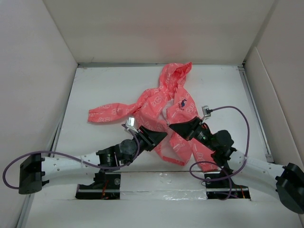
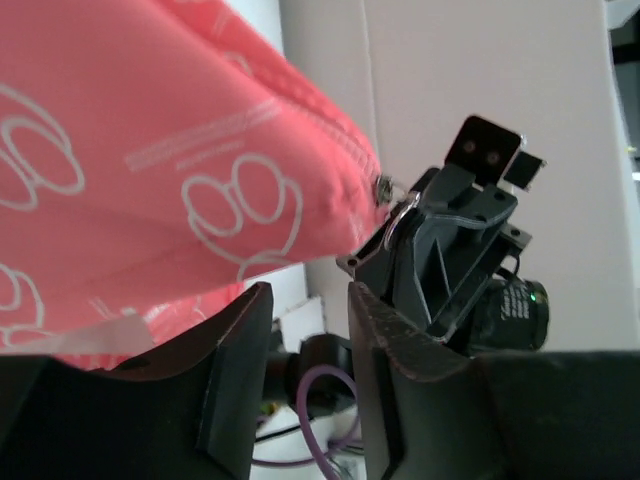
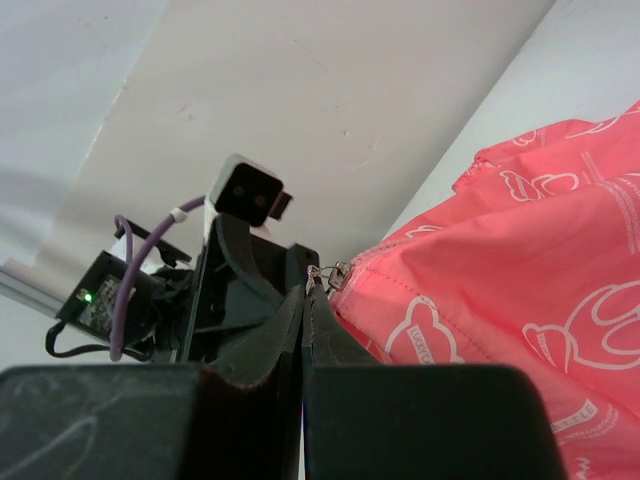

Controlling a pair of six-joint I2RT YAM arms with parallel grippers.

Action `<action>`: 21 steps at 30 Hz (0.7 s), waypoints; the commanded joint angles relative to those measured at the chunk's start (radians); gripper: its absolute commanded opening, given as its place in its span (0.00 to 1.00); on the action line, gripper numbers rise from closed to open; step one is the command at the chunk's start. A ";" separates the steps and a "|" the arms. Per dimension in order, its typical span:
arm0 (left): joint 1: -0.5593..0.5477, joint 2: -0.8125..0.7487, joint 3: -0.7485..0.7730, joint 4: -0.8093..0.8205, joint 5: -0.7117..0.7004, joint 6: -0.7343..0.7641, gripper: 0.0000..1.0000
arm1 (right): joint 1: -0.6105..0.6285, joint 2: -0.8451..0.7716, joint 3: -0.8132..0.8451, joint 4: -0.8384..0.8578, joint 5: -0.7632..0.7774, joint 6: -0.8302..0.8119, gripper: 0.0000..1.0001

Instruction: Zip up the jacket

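The coral-pink jacket (image 1: 156, 102) lies spread on the white table (image 1: 95, 142), hood at the far end and one sleeve stretched out to the left. Both grippers meet at the near end of its front opening. My right gripper (image 3: 307, 284) is shut, its tips pinching the small metal zipper pull (image 3: 314, 271) at the fabric's corner (image 3: 420, 290). In the left wrist view my left gripper (image 2: 308, 292) stands open just below the lifted jacket (image 2: 150, 150), with nothing between its fingers. The zipper slider (image 2: 383, 188) shows there, held by the right gripper (image 2: 440, 250).
White walls (image 1: 38, 71) box in the table on three sides. Purple cables (image 1: 232, 111) loop over the right arm and beside the left arm. The arm bases sit in slots at the table's near edge (image 1: 156, 190).
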 commanded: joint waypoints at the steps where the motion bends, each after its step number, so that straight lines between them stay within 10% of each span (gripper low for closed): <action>1: -0.010 -0.014 -0.091 0.144 0.049 -0.167 0.35 | 0.007 -0.012 -0.005 0.079 0.030 -0.040 0.00; 21: -0.053 0.247 -0.185 0.677 -0.072 -0.435 0.66 | 0.144 -0.019 -0.087 0.166 0.182 -0.161 0.00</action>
